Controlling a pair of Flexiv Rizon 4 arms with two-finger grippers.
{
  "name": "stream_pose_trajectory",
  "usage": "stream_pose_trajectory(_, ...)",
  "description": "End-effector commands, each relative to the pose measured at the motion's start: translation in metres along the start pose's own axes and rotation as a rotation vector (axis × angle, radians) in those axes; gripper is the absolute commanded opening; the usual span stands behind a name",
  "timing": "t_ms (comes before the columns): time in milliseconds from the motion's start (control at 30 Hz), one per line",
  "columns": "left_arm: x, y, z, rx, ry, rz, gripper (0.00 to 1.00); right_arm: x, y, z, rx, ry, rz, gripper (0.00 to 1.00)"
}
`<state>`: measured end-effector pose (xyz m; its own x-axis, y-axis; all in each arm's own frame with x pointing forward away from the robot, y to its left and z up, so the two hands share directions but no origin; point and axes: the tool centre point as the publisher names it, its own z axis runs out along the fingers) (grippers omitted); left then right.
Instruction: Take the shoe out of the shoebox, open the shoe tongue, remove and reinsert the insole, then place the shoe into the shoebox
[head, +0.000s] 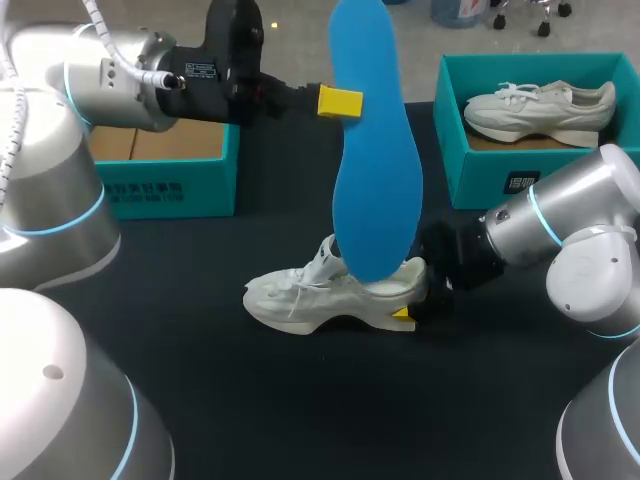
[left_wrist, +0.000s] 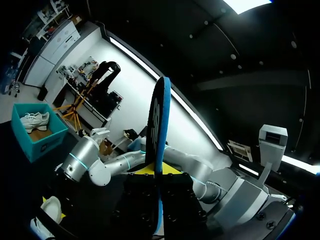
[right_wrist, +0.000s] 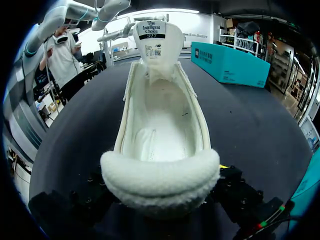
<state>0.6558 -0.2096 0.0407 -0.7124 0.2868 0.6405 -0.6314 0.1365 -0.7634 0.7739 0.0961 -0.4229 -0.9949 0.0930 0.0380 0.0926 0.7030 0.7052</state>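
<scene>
Heel nearest: the right hand (right_wrist: 160, 182) pinches the white shoe (head: 320, 295) at its heel on the dark surface (head: 250, 400), toe toward 9 o'clock, tongue (right_wrist: 152, 35) raised. Above the opening, the left hand (head: 348, 102) pinches the blue insole (head: 375, 180) upright. To reinsert well, I judge: tip its lower end toward 9 o'clock, slide it under the tongue, heel braced.

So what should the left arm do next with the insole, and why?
Probably lower the insole toe-first into the shoe. The left gripper holds it upright with its lower end well above the shoe's opening. The right wrist view shows the inside bare and the tongue pulled up, and the right gripper steadies the heel.
</scene>
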Motion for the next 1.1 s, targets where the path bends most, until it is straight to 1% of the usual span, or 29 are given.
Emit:
stream_pose_trajectory(33,-0.001,0.000,0.001,-0.002,0.001,0.000,0.00,0.001,-0.003,0.004,0.003,-0.003,0.000,0.44)
stream_pose_trajectory(67,-0.001,0.000,0.001,-0.002,0.001,0.000,0.00,0.001,-0.003,0.004,0.003,-0.003,0.000,0.62)
stream_pose_trajectory(100,-0.001,0.000,0.001,-0.002,0.001,0.000,0.00,0.001,-0.003,0.004,0.003,-0.003,0.000,1.00)
stream_pose_trajectory(233,-0.001,0.000,0.001,-0.002,0.001,0.000,0.00,0.000,-0.001,-0.001,0.004,-0.019,0.007,1.00)
stream_pose_trajectory(367,-0.001,0.000,0.001,-0.002,0.001,0.000,0.00,-0.002,0.001,-0.004,0.047,-0.037,0.006,1.00)
stream_pose_trajectory(467,-0.001,0.000,0.001,-0.002,0.001,0.000,0.00,-0.003,0.002,-0.007,0.064,-0.049,0.007,1.00)
stream_pose_trajectory(567,-0.001,0.000,0.001,-0.002,0.001,0.000,0.00,-0.002,0.005,-0.014,0.076,-0.073,0.006,1.00)
stream_pose_trajectory(633,-0.001,0.000,0.001,-0.002,0.001,0.000,0.00,-0.001,0.008,-0.020,0.098,-0.088,0.003,1.00)
stream_pose_trajectory(767,-0.001,0.000,0.001,-0.002,0.001,0.000,0.00,0.002,0.014,-0.030,0.181,-0.108,-0.010,1.00)
stream_pose_trajectory(900,-0.001,0.000,0.001,-0.002,0.001,0.000,0.00,0.003,0.020,-0.039,0.307,-0.139,-0.015,1.00)
stream_pose_trajectory(1000,-0.001,0.000,0.001,-0.002,0.001,0.000,0.00,0.004,0.023,-0.045,0.354,-0.144,-0.005,1.00)
stream_pose_trajectory(1100,-0.001,0.000,0.001,-0.002,0.001,0.000,0.00,0.005,0.027,-0.048,0.428,-0.149,0.018,1.00)
